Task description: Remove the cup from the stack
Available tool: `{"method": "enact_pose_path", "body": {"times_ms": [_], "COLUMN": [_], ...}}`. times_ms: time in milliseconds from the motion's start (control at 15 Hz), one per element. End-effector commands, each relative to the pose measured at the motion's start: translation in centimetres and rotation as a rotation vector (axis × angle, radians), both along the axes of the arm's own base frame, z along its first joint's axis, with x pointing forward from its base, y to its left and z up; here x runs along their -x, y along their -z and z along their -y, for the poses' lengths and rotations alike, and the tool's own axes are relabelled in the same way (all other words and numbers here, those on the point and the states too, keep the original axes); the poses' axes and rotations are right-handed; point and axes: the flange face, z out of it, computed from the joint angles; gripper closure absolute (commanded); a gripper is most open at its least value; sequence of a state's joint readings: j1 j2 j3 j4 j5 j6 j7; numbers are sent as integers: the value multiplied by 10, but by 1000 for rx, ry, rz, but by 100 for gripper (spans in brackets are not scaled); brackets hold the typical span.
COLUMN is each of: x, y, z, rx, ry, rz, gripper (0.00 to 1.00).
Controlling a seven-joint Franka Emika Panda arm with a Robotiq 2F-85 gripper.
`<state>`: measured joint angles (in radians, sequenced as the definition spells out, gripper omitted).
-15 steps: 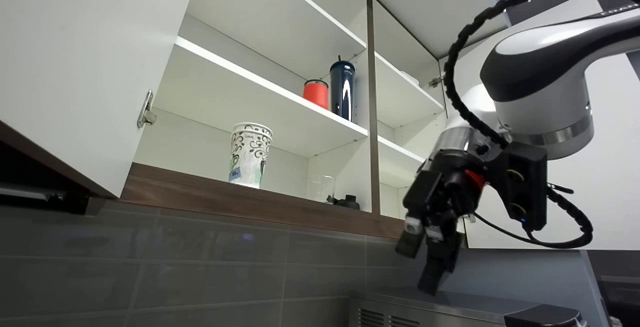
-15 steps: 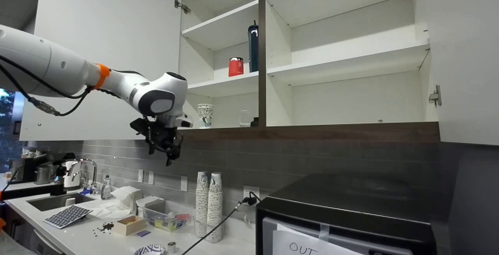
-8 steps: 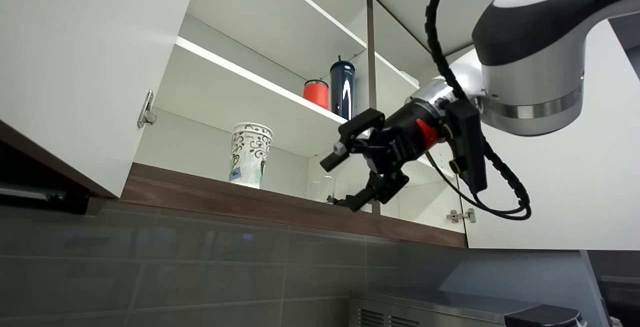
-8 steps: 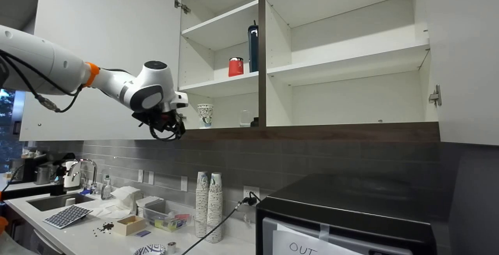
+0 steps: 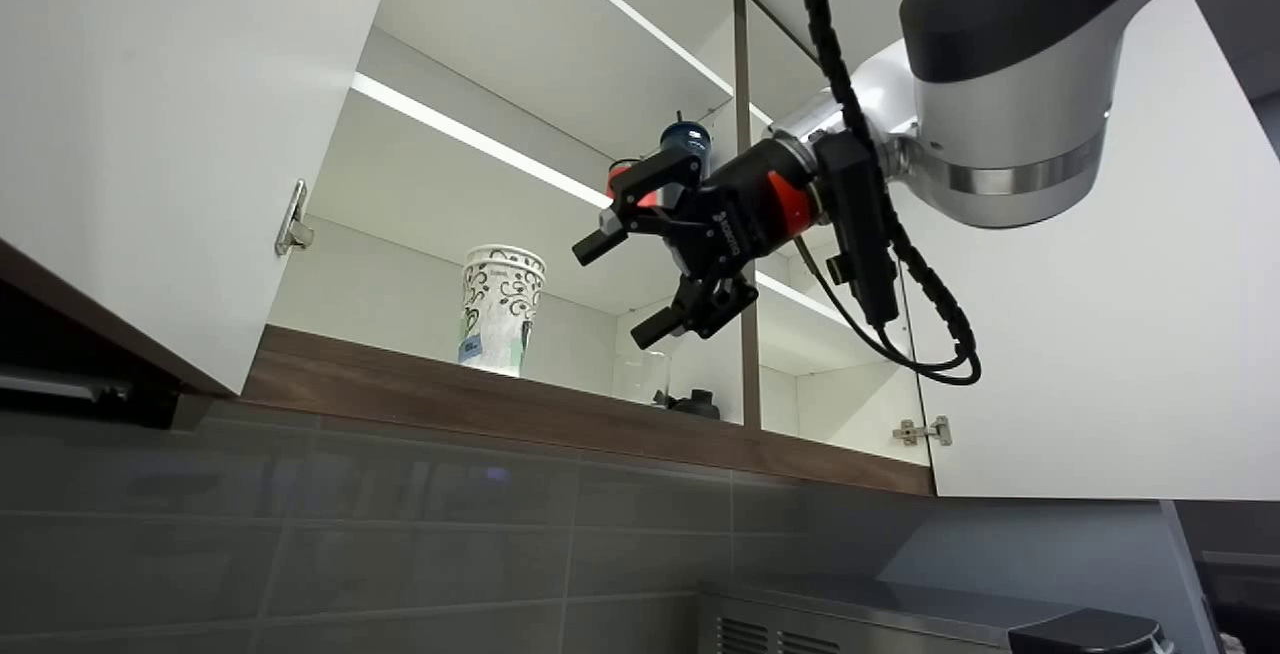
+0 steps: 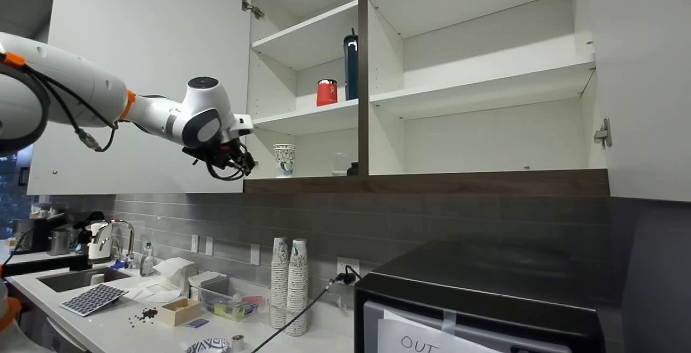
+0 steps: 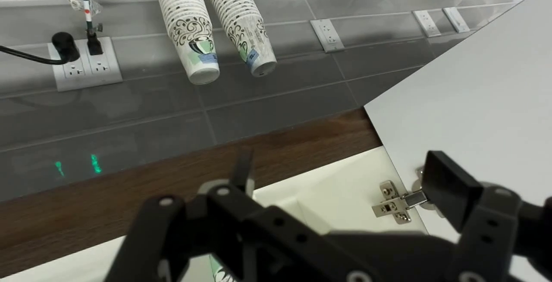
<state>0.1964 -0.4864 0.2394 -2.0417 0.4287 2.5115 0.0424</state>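
The gripper [image 5: 622, 289] is open and holds nothing. Ahead of it, and apart from it, the stack [image 5: 501, 319] stands upright: two white paper cups with dark pattern, one nested in the other. The present step seems to be the approach: the gripper should advance slowly, level with the short free band of the upper cup [image 5: 504, 255], and close softly only there, because a lower grip would probably take both.

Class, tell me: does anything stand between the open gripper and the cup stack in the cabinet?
Nothing visible does: in an exterior view, no object shows in the gap between the gripper and the cup stack. The clear cup is off that path, appearing in an exterior view beyond the stack from the gripper.
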Motion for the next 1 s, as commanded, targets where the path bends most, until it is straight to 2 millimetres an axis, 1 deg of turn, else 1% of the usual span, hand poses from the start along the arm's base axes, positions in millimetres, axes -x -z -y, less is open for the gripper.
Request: {"method": "enact_pose_path", "body": {"times_ms": [0,67,133,267,467,533,600,733,933], "x": [-1,-2,-5,-13,-28,-32,-38,-47,-61], "y": [0,0,-7,-23,-51,-61,-65,-76,-81], "z": [-1,-1,3,11,20,19,20,16,7], "rx": [1,1,-30,-88,-140,-147,-144,-137,-115], "ry": [1,1,54,108,187,199,213,224,236], "rz": [-2,-3,-28,-62,-35,-22,-13,9,22], "gripper": [0,0,0,0,0,0,0,0,0]}}
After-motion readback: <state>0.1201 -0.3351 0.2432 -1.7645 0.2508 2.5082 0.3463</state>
